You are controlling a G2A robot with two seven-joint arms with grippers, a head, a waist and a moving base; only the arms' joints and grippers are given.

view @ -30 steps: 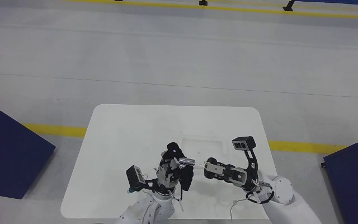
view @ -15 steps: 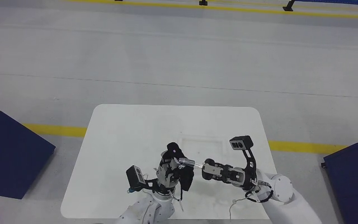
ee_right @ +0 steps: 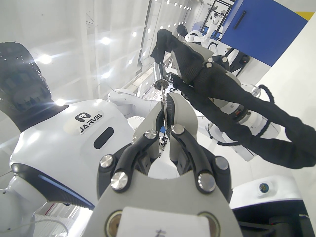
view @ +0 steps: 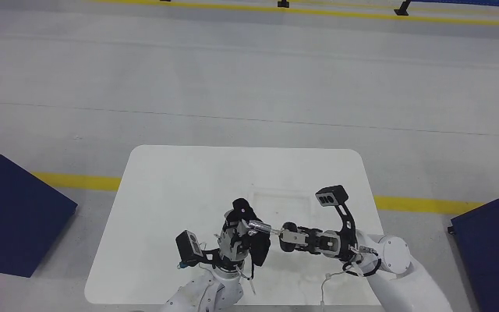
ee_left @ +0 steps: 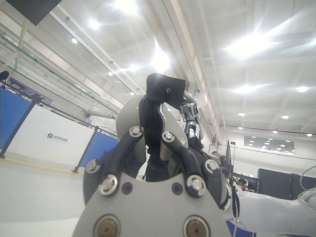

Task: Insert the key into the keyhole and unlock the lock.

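My left gripper [view: 244, 225] is held well above the white table [view: 179, 187] near its front edge and is shut on black cloth with a chrome lock [view: 256, 226] on it. In the left wrist view the lock [ee_left: 191, 122] sits upright to the right of the fingers [ee_left: 161, 87], with black cloth between them. To its right my right gripper [view: 285, 234] points at the lock and is shut on a thin metal key [view: 272, 230]. In the right wrist view the key [ee_right: 163, 94] sticks out from between the pads, and its tip meets the round end of the lock [ee_right: 159, 73].
A faint square outline [view: 284, 199] marks the table behind the grippers. Dark blue barriers [view: 31, 218] stand on the floor at both sides of the table. Bare table surface lies to the left and at the back.
My right gripper has moved left with the key, closing the gap to the lock. The left gripper and the lock have stayed in place.
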